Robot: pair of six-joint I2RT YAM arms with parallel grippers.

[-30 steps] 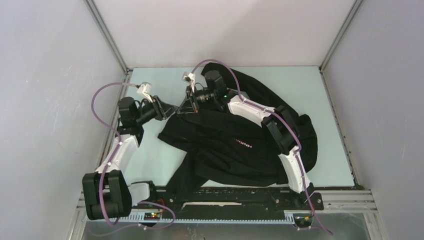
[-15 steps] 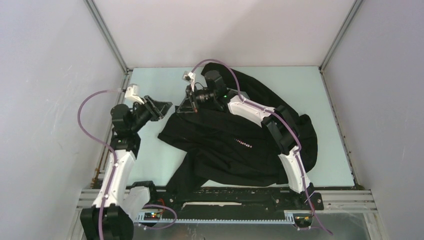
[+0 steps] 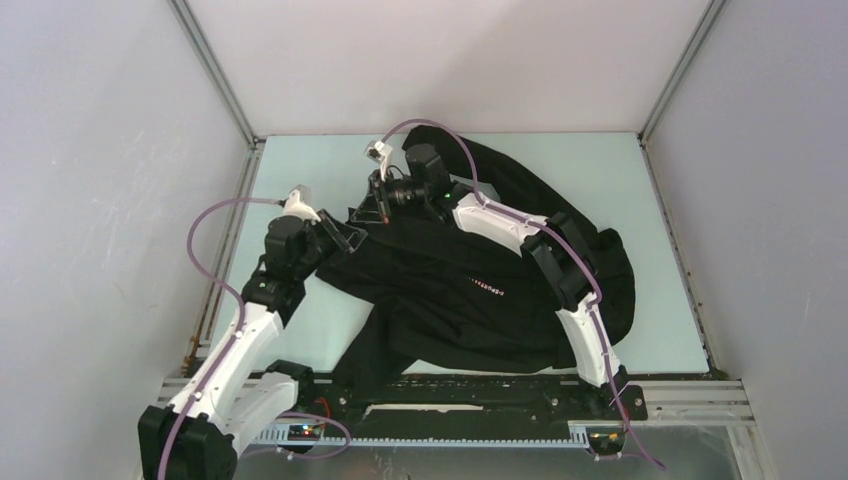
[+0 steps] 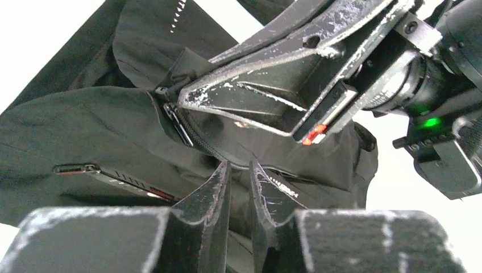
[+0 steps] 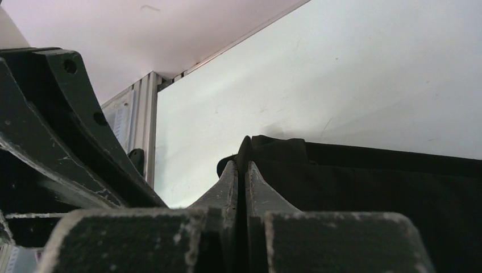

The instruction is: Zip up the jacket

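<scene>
- The left claw, a scuffed black two-finger gripper, has its fingers drawn in to a narrow slit, not quite meeting. The tips sit right at black cloth, but I cannot tell whether any of it is pinched between them.
- Just past those tips lies the large black long-sleeved fabric jacket. A line of black zipper teeth runs slantwise from just ahead of the tips, up and to the left.
- At the upper end of that line, above and ahead of the left claw, is the right claw, a matching worn black two-finger gripper. It is clamped on the jacket's edge, with the cloth caught at its tips.
- Down and left of the left claw's tips, a shorter pocket zipper with red trim lies flat on the cloth.
- In its own wrist view the right claw has its fingers pressed together. A fold of the jacket sits at the tips and to their right, and the pale flat tabletop lies beyond.
- From above, the left claw and right claw are near each other at the far-left corner of the jacket. The rest of the garment lies crumpled to the right of both claws and nearer the bases, partly under the right arm.
- The small line of pale lettering lies right of and nearer than both claws, well apart from them.
</scene>
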